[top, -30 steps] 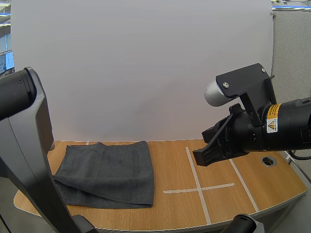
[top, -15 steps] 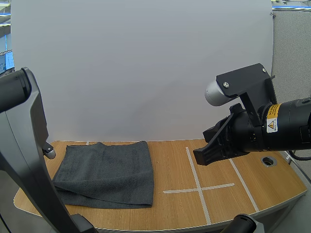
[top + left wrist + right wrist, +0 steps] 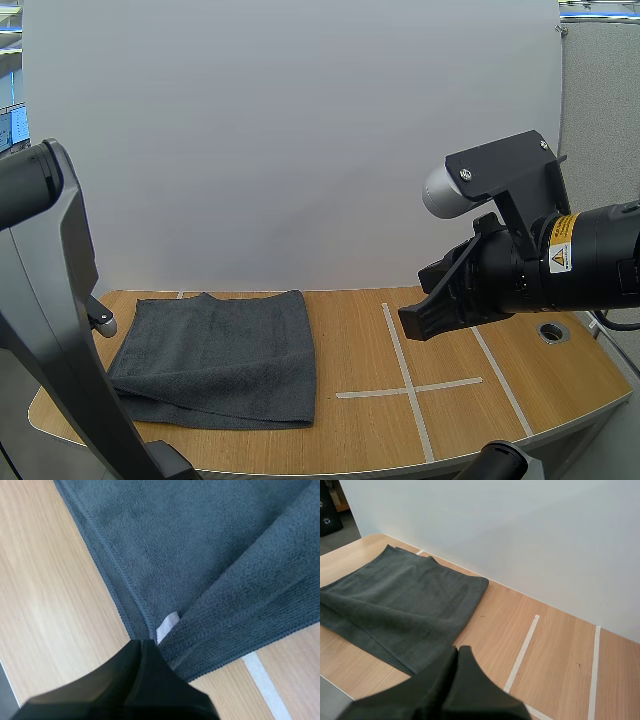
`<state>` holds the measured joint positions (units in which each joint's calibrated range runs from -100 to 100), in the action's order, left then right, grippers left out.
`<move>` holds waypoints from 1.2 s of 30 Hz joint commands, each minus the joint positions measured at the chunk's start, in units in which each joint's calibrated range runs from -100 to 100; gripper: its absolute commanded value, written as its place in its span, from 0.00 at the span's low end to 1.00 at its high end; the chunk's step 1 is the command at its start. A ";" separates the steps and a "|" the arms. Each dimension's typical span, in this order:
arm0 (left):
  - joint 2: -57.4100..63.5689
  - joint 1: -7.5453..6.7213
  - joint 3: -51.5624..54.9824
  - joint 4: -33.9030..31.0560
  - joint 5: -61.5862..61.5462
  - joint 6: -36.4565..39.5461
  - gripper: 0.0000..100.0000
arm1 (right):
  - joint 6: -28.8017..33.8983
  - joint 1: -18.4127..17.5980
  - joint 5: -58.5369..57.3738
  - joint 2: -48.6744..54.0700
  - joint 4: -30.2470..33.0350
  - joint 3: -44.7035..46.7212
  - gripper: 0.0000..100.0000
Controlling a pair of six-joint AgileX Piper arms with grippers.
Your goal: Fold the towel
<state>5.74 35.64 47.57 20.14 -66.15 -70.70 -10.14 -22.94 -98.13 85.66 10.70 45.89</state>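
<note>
1. The dark grey towel (image 3: pixel 225 355) lies flat on the wooden table (image 3: pixel 370 430), already doubled over, with one layer overlapping another along its near side. It sits right in front of the left gripper (image 3: pixel 142 647) and well off to the left of, and below, the right gripper (image 3: pixel 425 320).
2. At the left gripper, the fingers lie together as one dark wedge with the cloth pinched between them. Their tip sits right at the towel's corner, just beside the small white label (image 3: pixel 166 625).
3. What's changed: over the last second the left arm (image 3: pixel 60 300) has drawn back off the towel's left edge, so more of that edge is uncovered. The cloth itself has barely shifted.
4. My read is that the corner is still held and the fold is not yet set. The layers don't line up neatly at the near-left corner, so a tidy-up or a second fold may still be needed.
5. The right gripper, closed on nothing, hasn't budged. It hangs above the white tape lines (image 3: pixel 408 385), with the towel lying ahead of it across the table.
</note>
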 commanded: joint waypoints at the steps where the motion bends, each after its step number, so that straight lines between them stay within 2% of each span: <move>1: -0.06 0.10 0.30 1.31 -3.05 -0.32 0.07 | -0.02 0.22 0.10 0.57 0.37 0.04 0.00; 3: -0.06 0.10 0.30 1.67 -3.25 -0.32 0.27 | -0.02 0.22 0.10 0.57 0.37 0.04 0.00; 5: -0.06 0.10 0.30 1.76 -3.25 -0.32 0.57 | -0.02 0.22 0.10 0.57 0.37 0.04 0.00; 6: -0.06 0.10 0.30 1.76 -3.25 -0.32 0.67 | -0.02 0.22 0.10 0.57 0.37 0.04 0.00; 7: -0.06 0.10 0.30 1.76 -3.25 -0.32 0.91 | -0.02 0.22 0.10 0.57 0.37 0.04 0.00; 8: -0.06 0.10 0.30 1.86 -3.25 -0.18 1.00 | -0.02 0.22 0.10 0.57 0.37 0.04 0.00; 13: 0.86 0.10 -2.02 3.35 -4.06 0.86 1.00 | -0.02 0.22 2.68 0.57 0.49 0.04 0.00; 18: 4.68 0.10 -8.71 10.01 -18.03 3.27 1.00 | -0.02 0.22 7.30 0.57 0.72 0.04 0.00; 23: 7.07 0.10 -14.57 14.23 -31.99 9.07 1.00 | -2.12 0.92 7.89 -0.70 0.33 0.04 0.00; 30: 6.15 0.10 -17.31 11.62 -33.85 13.58 1.00 | -2.12 1.39 7.55 -3.57 -0.78 0.04 0.00; 36: 0.63 0.10 -17.31 9.86 -33.85 16.14 0.98 | -2.54 1.39 7.23 -4.08 -0.78 0.04 0.00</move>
<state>12.01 35.70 30.74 32.36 -98.46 -58.22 -11.69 -21.77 -91.56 82.17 10.24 45.89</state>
